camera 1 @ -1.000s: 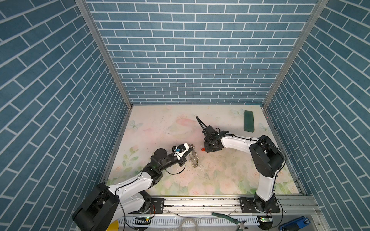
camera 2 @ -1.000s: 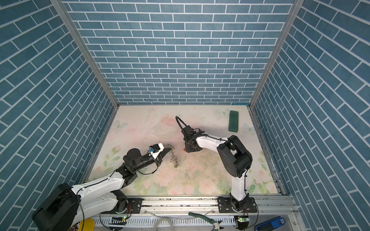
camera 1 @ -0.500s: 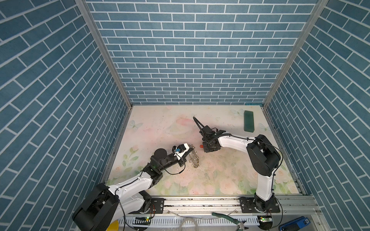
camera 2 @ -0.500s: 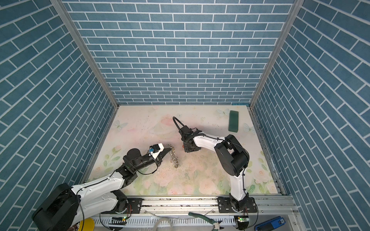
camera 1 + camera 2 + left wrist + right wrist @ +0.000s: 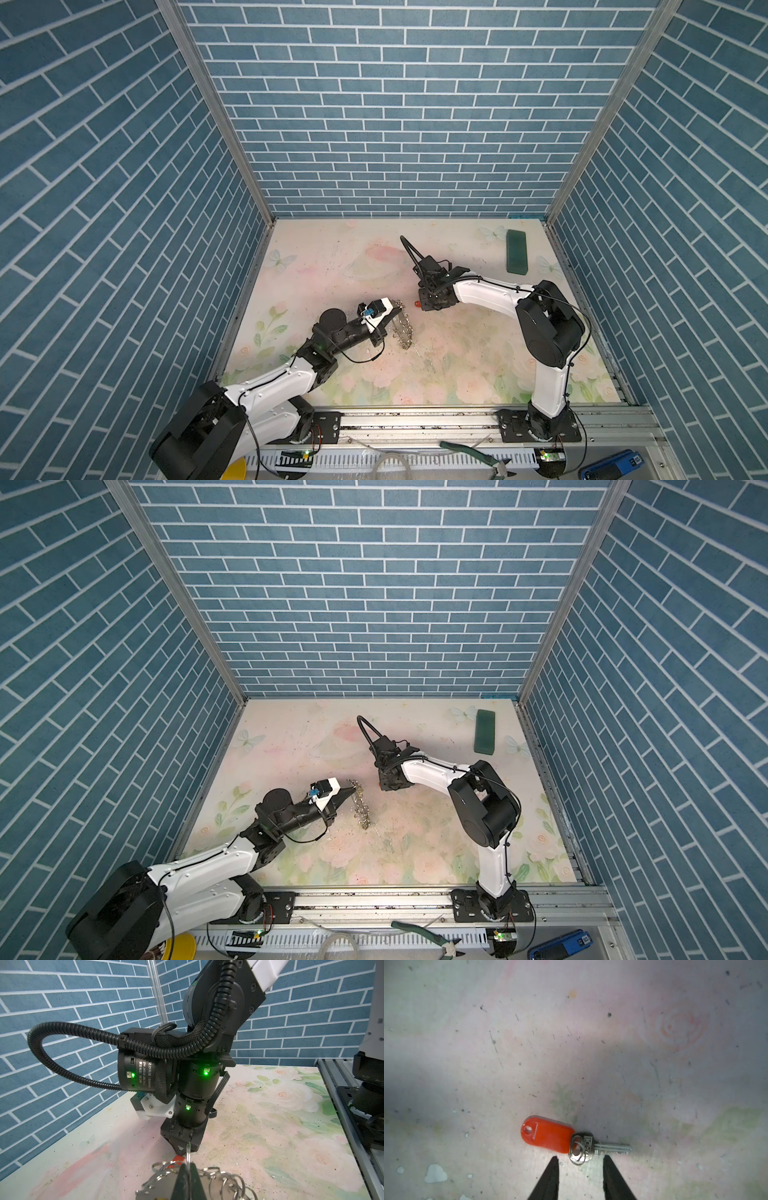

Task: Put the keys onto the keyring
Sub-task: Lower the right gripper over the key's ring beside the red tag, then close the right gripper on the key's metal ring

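right wrist view: the red oblong plastic tag with its small silver key [image 5: 548, 1135] lies flat on the scuffed floral table [image 5: 571, 1043]. the key's head sits between the narrowly parted fingertips of the right pincer [image 5: 580, 1157], neither touching it. left wrist view: the left pincer [image 5: 188, 1165] is clamped tight on a thin silver ring [image 5: 187, 1155] of the flat grey oval keyring [image 5: 158, 1186].

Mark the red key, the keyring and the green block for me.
red key [image 5: 548, 1135]: right wrist view, middle of its red plastic tag.
keyring [image 5: 404, 330]: in a top view, on its fringe of silver rings.
green block [image 5: 516, 257]: in a top view, middle of its top face.
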`<move>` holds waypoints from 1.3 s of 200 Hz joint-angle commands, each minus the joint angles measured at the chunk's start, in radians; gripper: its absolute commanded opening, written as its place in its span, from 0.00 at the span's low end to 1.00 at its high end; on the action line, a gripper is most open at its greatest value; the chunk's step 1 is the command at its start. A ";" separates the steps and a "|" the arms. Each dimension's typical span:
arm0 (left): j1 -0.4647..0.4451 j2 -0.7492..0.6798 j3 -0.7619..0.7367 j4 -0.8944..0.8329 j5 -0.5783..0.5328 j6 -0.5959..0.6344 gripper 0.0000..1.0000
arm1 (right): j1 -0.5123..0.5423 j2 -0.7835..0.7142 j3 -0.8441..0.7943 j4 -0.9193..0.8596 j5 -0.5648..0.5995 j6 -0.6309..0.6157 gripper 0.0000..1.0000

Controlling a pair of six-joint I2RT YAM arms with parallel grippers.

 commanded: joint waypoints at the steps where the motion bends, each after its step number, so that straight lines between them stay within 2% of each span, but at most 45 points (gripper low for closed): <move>1: -0.005 -0.018 0.002 0.049 0.012 -0.005 0.00 | -0.002 0.030 0.045 0.000 0.016 0.047 0.36; 67: -0.004 -0.013 0.003 0.048 0.014 -0.005 0.00 | -0.002 0.064 0.049 -0.010 0.017 0.056 0.36; 105: -0.005 -0.012 0.005 0.047 0.015 -0.005 0.00 | -0.001 0.086 0.062 -0.012 -0.005 0.052 0.33; 189: -0.006 -0.010 0.004 0.043 0.015 -0.002 0.00 | 0.004 0.080 0.078 -0.043 0.024 0.030 0.16; 260: -0.005 0.005 0.010 0.040 0.013 0.002 0.00 | 0.011 0.072 0.096 -0.052 0.039 0.004 0.11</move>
